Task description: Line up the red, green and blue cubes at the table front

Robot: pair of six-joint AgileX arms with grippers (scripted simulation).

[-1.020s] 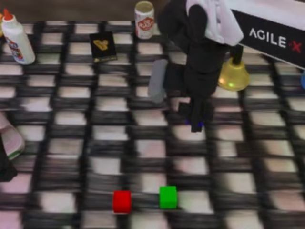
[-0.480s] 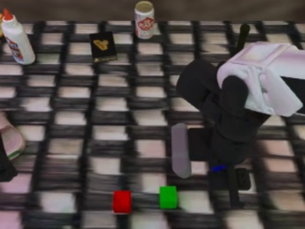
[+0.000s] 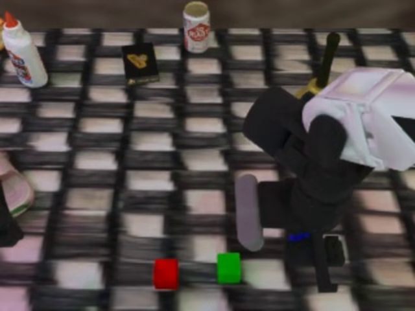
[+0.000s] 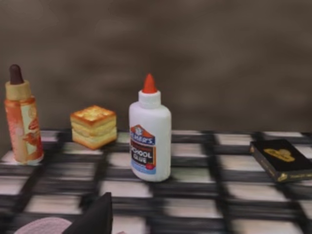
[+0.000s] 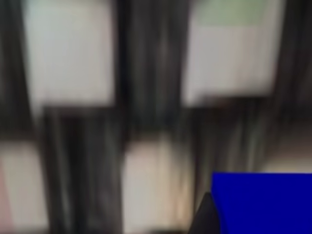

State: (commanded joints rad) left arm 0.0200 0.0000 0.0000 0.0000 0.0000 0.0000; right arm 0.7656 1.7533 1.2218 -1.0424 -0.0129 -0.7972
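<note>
The red cube (image 3: 165, 273) and the green cube (image 3: 228, 267) sit side by side near the front edge of the table (image 3: 149, 175), red to the left. My right gripper (image 3: 310, 251) hangs low to the right of the green cube, shut on the blue cube (image 3: 298, 237), which shows only as a thin blue strip under the wrist. In the right wrist view the blue cube (image 5: 263, 202) fills the corner beside a dark finger (image 5: 204, 217), close above the grid. My left gripper (image 3: 6, 227) stays parked at the table's left edge.
At the back stand a glue bottle (image 3: 23, 52), a black box (image 3: 141, 63) and a red-and-white can (image 3: 196, 26). A yellow bell's black handle (image 3: 329, 52) sticks up behind my right arm. The left wrist view also shows a dropper bottle (image 4: 22, 124) and a toast stack (image 4: 93, 126).
My right arm has carried the blue cube from the back middle to the front right, and over the last half second sank slightly closer to the front edge. The red and green cubes stayed put.
</note>
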